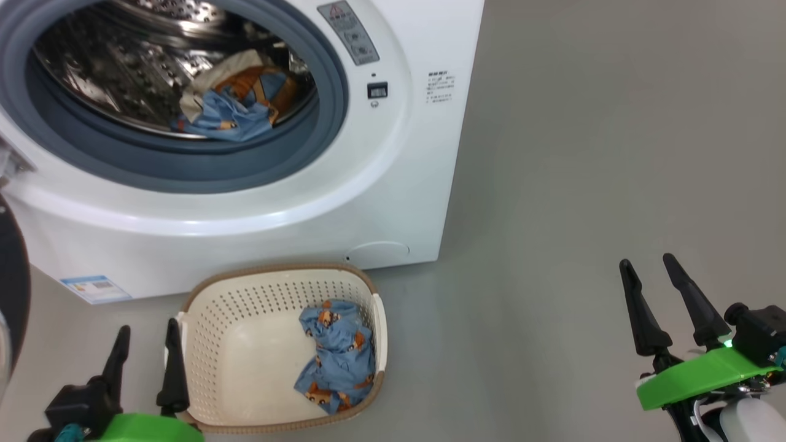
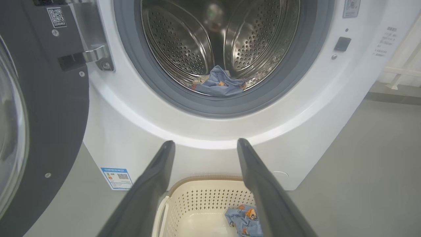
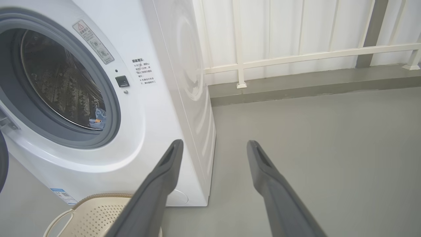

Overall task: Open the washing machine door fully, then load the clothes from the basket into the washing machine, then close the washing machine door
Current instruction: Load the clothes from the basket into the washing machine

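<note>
A smooth grey floor [image 1: 583, 153] runs back to a low step and a white ribbed wall [image 3: 296, 29] crossed by one white rail [image 3: 312, 54]. One white washing machine [image 1: 393, 184] stands on this floor, a big glossy box with a round opening in its front. Its door [image 2: 56, 115] is swung wide open on the robot's left. The door is dark and round, with a bulging clear glass centre, and hangs from a metal hinge [image 2: 95, 54]. A grey-blue rubber ring [image 1: 184, 166] lines the opening, and behind it is a shiny steel drum [image 2: 177, 42] dotted with small holes. A small heap of clothes [image 1: 236, 107] lies at the bottom of the drum, made of soft crumpled fabric in light blue, cream and orange. How many pieces are in the heap is hard to tell. A small blue label [image 1: 95, 288] sits low on the machine's front.

One basket [image 1: 245, 319] stands on the floor just in front of the machine. It is cream plastic, a rounded rectangle with perforated sides, a brown woven-look rim and white side handles. One garment [image 1: 338, 356] lies crumpled against its right wall, light blue with orange-brown bear prints.

There are two grippers, each with two long, dark, tapering fingers on a bright green mount. The left gripper [image 1: 149, 325] is just beside the basket's left side, spread apart and empty. The right gripper [image 1: 646, 260] is well apart from the basket, over bare floor on the right, also spread apart and empty
</note>
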Robot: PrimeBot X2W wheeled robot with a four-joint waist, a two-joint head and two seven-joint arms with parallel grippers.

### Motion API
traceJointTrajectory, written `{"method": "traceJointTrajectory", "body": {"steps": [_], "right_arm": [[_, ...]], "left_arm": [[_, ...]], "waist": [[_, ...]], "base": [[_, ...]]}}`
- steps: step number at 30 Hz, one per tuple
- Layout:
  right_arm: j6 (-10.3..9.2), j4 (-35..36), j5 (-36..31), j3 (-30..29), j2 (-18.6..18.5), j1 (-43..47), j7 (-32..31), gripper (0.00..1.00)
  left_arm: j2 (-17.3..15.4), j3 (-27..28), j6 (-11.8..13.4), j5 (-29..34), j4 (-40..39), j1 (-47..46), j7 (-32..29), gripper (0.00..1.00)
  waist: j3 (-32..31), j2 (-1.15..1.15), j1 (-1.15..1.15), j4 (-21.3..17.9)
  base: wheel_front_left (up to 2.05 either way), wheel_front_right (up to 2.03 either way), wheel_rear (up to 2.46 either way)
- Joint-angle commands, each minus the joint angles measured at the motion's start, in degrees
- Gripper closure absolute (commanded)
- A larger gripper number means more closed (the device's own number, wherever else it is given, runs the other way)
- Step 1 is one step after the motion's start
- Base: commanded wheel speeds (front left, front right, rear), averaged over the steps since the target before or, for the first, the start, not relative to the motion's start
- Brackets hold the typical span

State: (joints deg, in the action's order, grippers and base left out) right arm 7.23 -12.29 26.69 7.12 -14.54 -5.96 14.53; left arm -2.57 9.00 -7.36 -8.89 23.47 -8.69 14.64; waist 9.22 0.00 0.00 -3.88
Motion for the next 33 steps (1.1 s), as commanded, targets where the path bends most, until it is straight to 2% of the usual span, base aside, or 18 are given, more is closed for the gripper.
{"method": "traceJointTrajectory", "body": {"steps": [1,16,33], "right_arm": [[0.25,1.6,-0.7,0.6,-0.8,-2.0,0.5,0.0],[0.25,2.6,-0.6,0.2,0.6,-7.3,0.5,0.0],[0.25,3.4,-0.1,0.1,2.4,-12.8,0.5,0.0]], "left_arm": [[-0.7,1.0,-0.1,-0.7,-0.2,-2.3,0.4,0.0],[-0.9,-3.9,-0.1,-2.8,11.9,-10.1,0.4,0.0],[-4.1,-16.9,-0.1,-9.1,30.3,-25.6,0.4,0.0]], "waist": [[1.8,0.0,0.0,-0.2],[11.0,0.0,0.0,-1.6],[21.7,0.0,0.0,-3.7]], "base": [[0.0,0.0,0.0],[0.0,0.0,0.0],[0.0,0.0,0.0]]}}
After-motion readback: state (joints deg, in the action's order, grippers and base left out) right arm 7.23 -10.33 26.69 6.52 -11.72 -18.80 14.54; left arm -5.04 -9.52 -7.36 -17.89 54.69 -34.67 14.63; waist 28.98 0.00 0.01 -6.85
